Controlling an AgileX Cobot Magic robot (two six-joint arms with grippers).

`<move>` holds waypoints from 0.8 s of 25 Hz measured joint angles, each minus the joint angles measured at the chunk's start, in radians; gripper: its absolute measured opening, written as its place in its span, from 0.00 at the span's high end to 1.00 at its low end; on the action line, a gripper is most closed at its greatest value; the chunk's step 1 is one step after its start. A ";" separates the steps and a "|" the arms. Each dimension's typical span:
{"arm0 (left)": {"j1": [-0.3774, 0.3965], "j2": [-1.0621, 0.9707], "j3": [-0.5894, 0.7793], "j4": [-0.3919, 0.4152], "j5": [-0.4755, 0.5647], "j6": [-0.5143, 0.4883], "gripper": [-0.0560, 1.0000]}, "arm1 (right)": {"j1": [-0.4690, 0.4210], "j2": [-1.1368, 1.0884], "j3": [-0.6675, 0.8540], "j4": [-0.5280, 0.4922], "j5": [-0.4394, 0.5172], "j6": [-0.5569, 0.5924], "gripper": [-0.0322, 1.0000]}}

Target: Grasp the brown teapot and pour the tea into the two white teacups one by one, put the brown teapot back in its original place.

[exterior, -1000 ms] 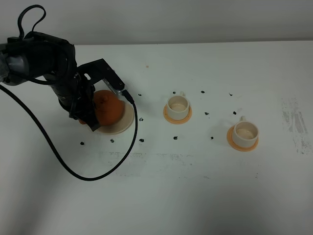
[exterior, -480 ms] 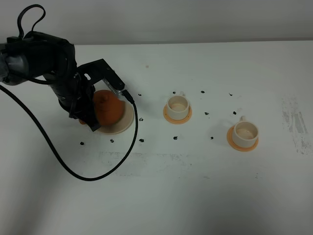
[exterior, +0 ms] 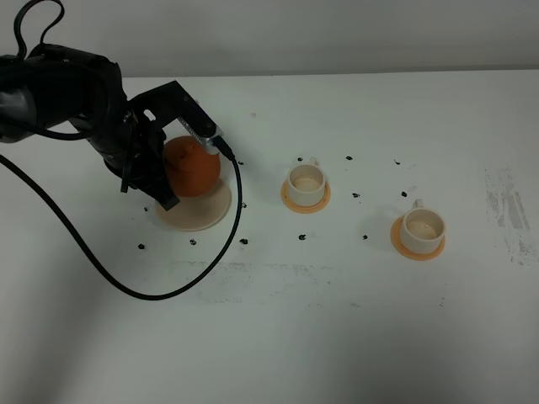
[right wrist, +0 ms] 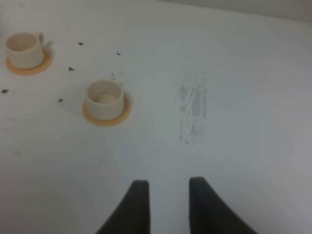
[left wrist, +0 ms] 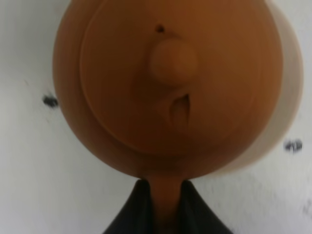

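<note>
One brown teapot (exterior: 192, 167) in left pincer (left wrist: 164, 185).

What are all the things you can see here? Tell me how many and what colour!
teapot: one, orange-brown, left side of the table, held over the saucer
saucer: one, cream, under the teapot
teacups: two, cream-white, one in the middle, one further right and nearer the front
coasters: two, orange, one under each teacup
spots: several, black, dotted around the saucer and cups
cable: one, black, looping across the table in front of the saucer
table: one, white, under everything
left gripper: one, black, closed on the teapot's handle
right gripper: one, black, open and empty, over bare table on the right
</note>
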 joint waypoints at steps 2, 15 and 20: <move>-0.005 -0.004 -0.013 -0.005 -0.008 0.002 0.83 | 0.000 0.000 0.000 0.000 0.000 0.000 0.75; -0.090 0.098 -0.286 -0.041 0.065 0.027 0.83 | 0.000 0.000 0.000 0.000 0.000 0.000 0.75; -0.127 0.180 -0.392 -0.059 0.116 0.055 0.83 | 0.000 0.000 0.000 0.000 0.000 0.000 0.75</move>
